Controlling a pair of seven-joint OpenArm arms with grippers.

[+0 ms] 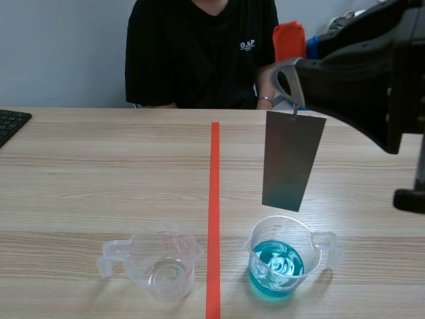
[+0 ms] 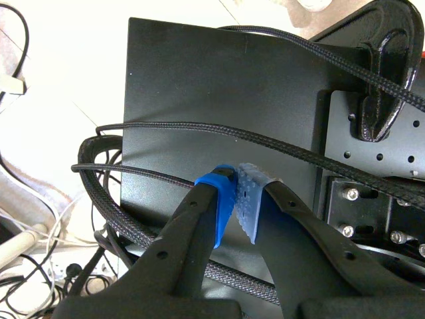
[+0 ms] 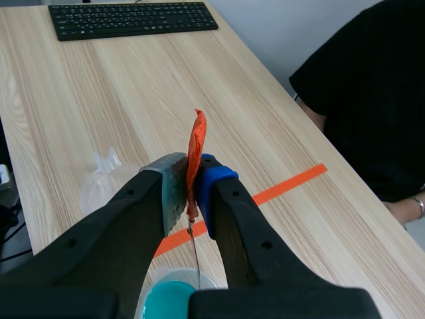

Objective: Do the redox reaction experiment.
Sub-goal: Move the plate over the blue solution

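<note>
A grey metal plate (image 1: 292,163) hangs upright from my right gripper (image 1: 289,83), which is shut on an orange tag (image 3: 197,143) at the plate's top. The plate's lower edge is just above the rim of a clear beaker of blue liquid (image 1: 277,266), clear of the liquid. In the right wrist view the same beaker (image 3: 169,299) lies right under my right gripper (image 3: 192,179). An empty clear beaker (image 1: 159,260) stands left of the tape line. My left gripper (image 2: 240,193) is shut on nothing, away from the table, facing a black panel (image 2: 219,86) and cables.
An orange-red tape line (image 1: 214,212) runs down the table's middle. A black keyboard (image 1: 10,123) lies at the far left edge. A person in a black shirt (image 1: 199,53) sits across the table. The empty beaker (image 3: 106,179) shows beside my right fingers.
</note>
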